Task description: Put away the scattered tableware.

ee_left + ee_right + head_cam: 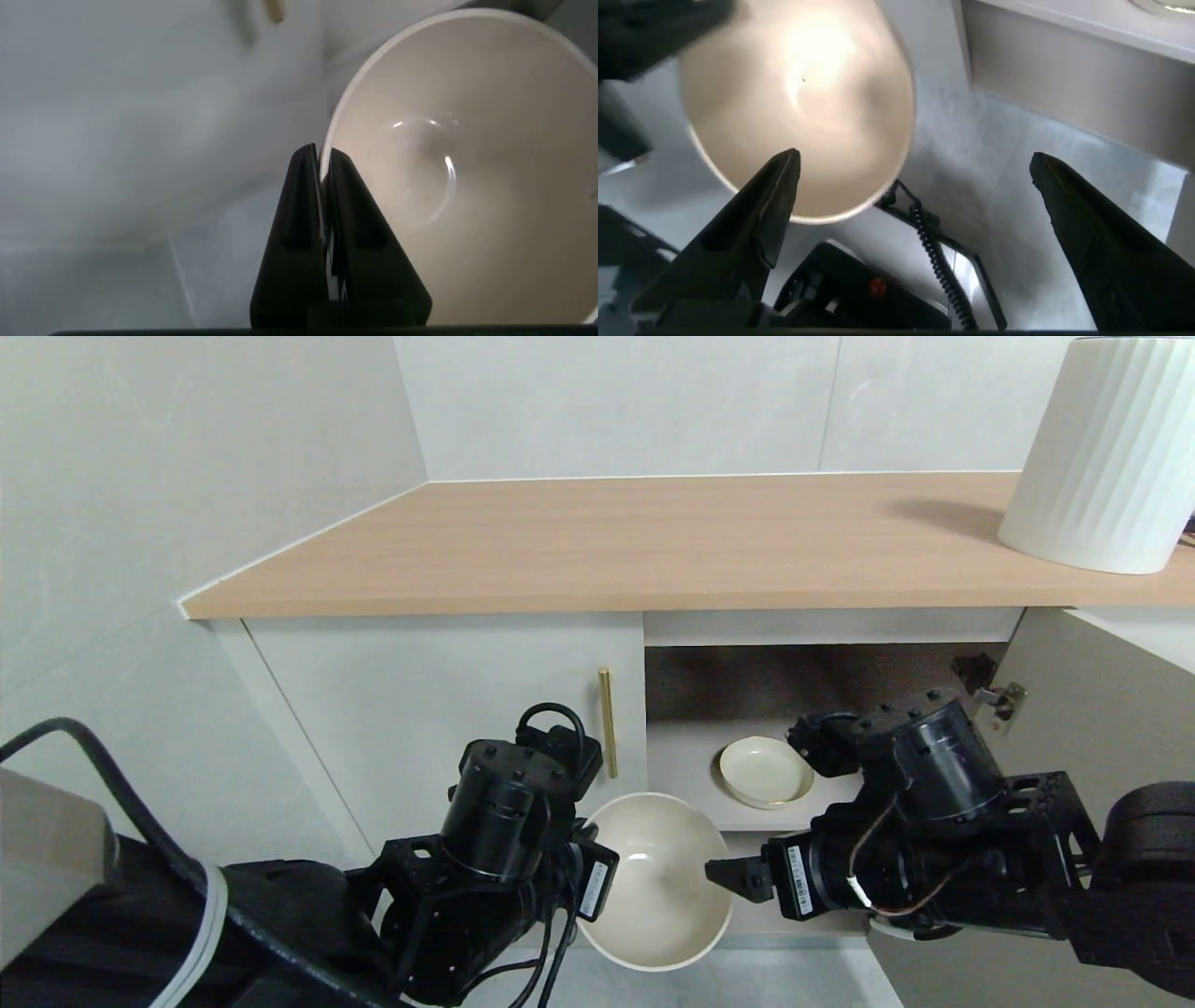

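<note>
The left hand (322, 168) is pinching the rim of a large cream bowl (658, 887) before the open cabinet. Its shelf (681, 756) is lying ahead and slightly right, carrying a small dish (766, 770). The right hand (913, 173) is hanging open beside the bowl.

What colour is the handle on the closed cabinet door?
Gold, like brass. The cabinet door handle shows best in the head view.
</note>
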